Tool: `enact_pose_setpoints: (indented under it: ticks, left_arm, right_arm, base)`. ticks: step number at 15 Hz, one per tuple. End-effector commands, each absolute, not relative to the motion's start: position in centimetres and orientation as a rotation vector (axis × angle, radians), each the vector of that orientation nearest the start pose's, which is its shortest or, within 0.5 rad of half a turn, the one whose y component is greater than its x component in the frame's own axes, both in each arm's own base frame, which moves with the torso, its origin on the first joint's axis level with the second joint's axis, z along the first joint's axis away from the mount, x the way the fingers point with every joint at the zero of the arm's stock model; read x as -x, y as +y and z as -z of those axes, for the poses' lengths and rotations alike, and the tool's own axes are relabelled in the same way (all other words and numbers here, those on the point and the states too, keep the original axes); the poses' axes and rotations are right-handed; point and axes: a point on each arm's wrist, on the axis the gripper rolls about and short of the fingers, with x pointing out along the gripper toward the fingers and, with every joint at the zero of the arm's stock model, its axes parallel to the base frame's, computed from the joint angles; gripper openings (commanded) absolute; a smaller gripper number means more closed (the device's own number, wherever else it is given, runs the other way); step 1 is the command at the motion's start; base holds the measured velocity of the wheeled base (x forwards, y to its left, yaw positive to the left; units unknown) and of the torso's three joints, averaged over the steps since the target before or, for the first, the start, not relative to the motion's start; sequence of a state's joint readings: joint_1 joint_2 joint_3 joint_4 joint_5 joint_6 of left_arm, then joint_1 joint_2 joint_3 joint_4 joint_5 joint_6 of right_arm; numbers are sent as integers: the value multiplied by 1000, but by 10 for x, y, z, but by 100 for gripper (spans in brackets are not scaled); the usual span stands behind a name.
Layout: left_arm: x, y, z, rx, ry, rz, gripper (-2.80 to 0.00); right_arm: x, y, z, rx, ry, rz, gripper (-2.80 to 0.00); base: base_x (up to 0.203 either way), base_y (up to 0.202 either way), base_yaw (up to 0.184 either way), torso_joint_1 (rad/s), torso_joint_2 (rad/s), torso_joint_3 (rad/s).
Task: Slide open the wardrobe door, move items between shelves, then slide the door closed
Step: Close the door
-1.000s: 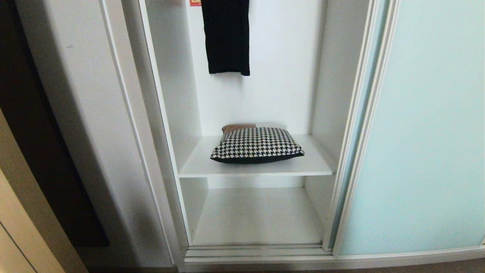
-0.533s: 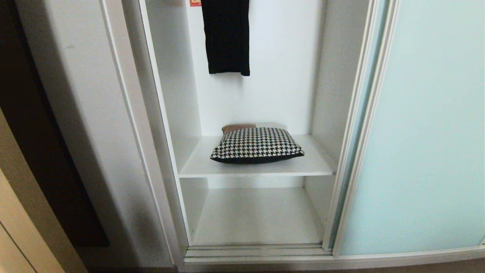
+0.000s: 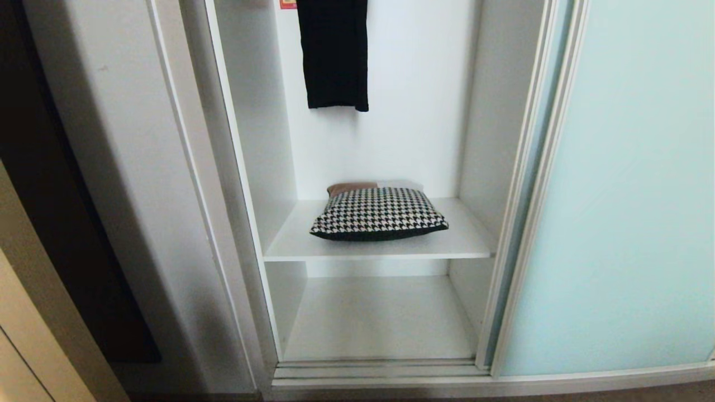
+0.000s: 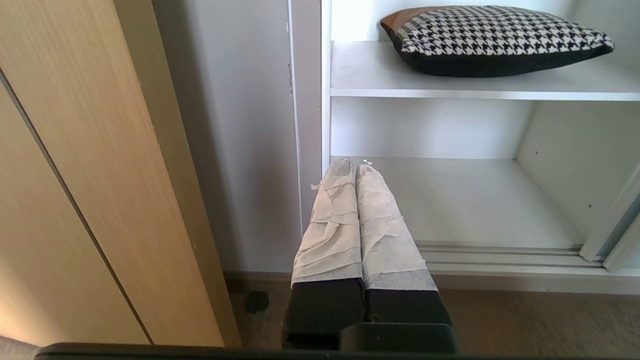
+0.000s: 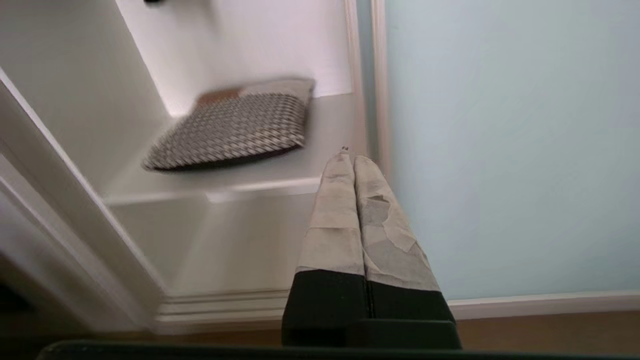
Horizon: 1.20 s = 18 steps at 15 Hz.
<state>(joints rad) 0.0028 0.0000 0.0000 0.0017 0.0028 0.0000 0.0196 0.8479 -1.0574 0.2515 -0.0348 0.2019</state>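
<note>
1. The sliding wardrobe door [image 3: 620, 190], a frosted pale aqua panel in a thin pale frame, is seen on the right of the head view, slid aside so that the white compartment to its left is uncovered.
2. A houndstooth bundle [image 3: 380, 214], black and white with a dark underside, is laid on the upper shelf [image 3: 290, 240], roughly centred across its width and set back a little from the front edge.
3. A brown and pale fabric piece [image 3: 357, 186] is seen just behind the bundle, touching its far edge.
4. The lower shelf [image 3: 380, 318] is seen beneath, with the door track [image 3: 380, 371] running along its near edge.
5. A black garment [image 3: 333, 56] is hung in the upper part of the compartment, well above the bundle.
6. The off-white side post [image 3: 139, 184] is seen to the left of the compartment, with a dark gap and a wood-grain panel [image 4: 75, 175] further left.
7. The left gripper [image 4: 356, 167] is clenched with nothing between its taped fingers [image 4: 332, 220]; it is held back from the compartment, pointed toward its left edge.
8. The right gripper [image 5: 352, 159] is likewise pressed closed and empty, and is pointed toward the left edge of the door, beside the upper shelf.
9. Neither arm is seen in the head view.
</note>
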Motion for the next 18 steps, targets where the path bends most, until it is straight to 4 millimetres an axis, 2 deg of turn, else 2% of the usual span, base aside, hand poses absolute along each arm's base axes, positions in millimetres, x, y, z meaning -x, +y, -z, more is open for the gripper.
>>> enact_pose_setpoints:
  ticks: [1, 3, 5, 9, 11, 15, 18]
  left_arm:
    - [23, 0, -75, 0, 3, -6, -280]
    - [23, 0, -75, 0, 5, -6, -280]
    - [23, 0, -75, 0, 3, -6, -280]
    - [23, 0, -75, 0, 4, -6, -280]
    - [23, 0, -75, 0, 3, -6, -280]
    - [23, 0, -75, 0, 5, -6, -280]
    - [23, 0, -75, 0, 3, -6, -280]
  right_arm:
    - [-110, 2, -353, -291, 164, 9, -280]
    - [-125, 2, -367, -418, 267, -74, -280]
    - [-147, -2, -372, -570, 403, -157, -280]
    - [-198, -10, -349, -687, 599, -208, -280]
    - [-221, -23, -334, -738, 660, -213, -280]
    - [-243, -65, -315, -877, 697, -226, -280]
    - [-261, -77, -303, -910, 720, -232, -280]
  base:
    - [0, 0, 0, 0, 0, 0]
    - [0, 0, 0, 0, 0, 0]
    - [0, 0, 0, 0, 0, 0]
    - [0, 0, 0, 0, 0, 0]
    - [0, 0, 0, 0, 0, 0]
    - [0, 0, 0, 0, 0, 0]
    - [0, 0, 0, 0, 0, 0]
